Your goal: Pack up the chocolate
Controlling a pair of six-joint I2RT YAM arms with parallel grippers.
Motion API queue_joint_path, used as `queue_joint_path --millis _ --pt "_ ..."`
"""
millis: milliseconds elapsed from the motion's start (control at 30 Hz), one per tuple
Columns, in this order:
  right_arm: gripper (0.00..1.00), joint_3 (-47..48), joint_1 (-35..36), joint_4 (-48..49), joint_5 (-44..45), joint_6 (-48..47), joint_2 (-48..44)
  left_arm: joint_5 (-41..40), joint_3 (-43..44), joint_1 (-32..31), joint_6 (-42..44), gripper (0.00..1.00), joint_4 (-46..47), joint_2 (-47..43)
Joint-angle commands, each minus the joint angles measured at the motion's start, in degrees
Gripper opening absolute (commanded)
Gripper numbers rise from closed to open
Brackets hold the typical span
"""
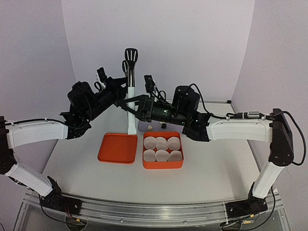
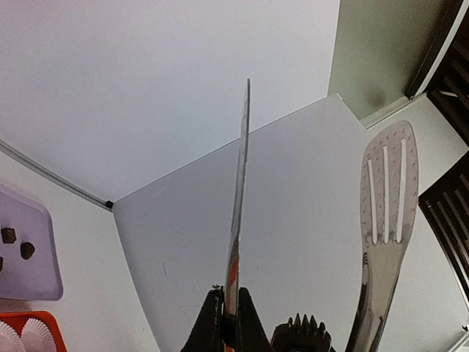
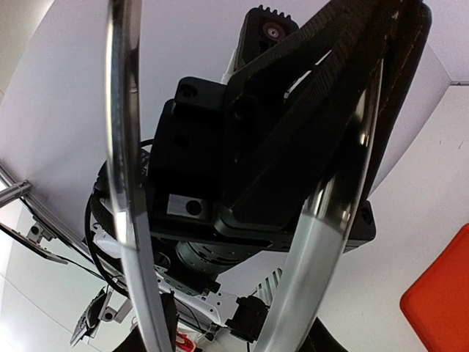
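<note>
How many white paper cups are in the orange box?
6 paper cups, all in the orange box: far row left, middle, right; near row left, middle, right. None seems hidden.

Speaker A: Is there any writing to read on the tongs (image 1: 130,94), the orange box (image 1: 162,165), or the orange tray (image 1: 117,148) beside it?

Speaker B: None. No words, labels, brand marks or numbers are legible on them, or anywhere else in the three views.
</note>
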Motion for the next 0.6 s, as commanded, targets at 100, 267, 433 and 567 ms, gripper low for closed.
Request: queue_joint_path --millis 100,267,433,567 --pt "0.42 -1.6 0.1 -0.3 6.0 -0.9 -4.3 2.7 3.3 -0.1 5.1 0.53 -5.4 -0.9" --pt "0.42 -3.2 -2.7 -6.1 9.0 0.0 -6.5 1.0 3.1 -0.1 9.5 0.77 -11.3 -4.6" --pt "0.39 -6.3 -8.6 -11.3 8.8 2.4 -9.7 -7.3 1.7 -0.1 12.9 0.93 -19.6 -9.4" --pt "0.40 -6.4 -13.5 -26.0 8.1 -2.2 -13.2 -13.5 1.7 -0.1 17.4 0.98 -27.1 -11.9"
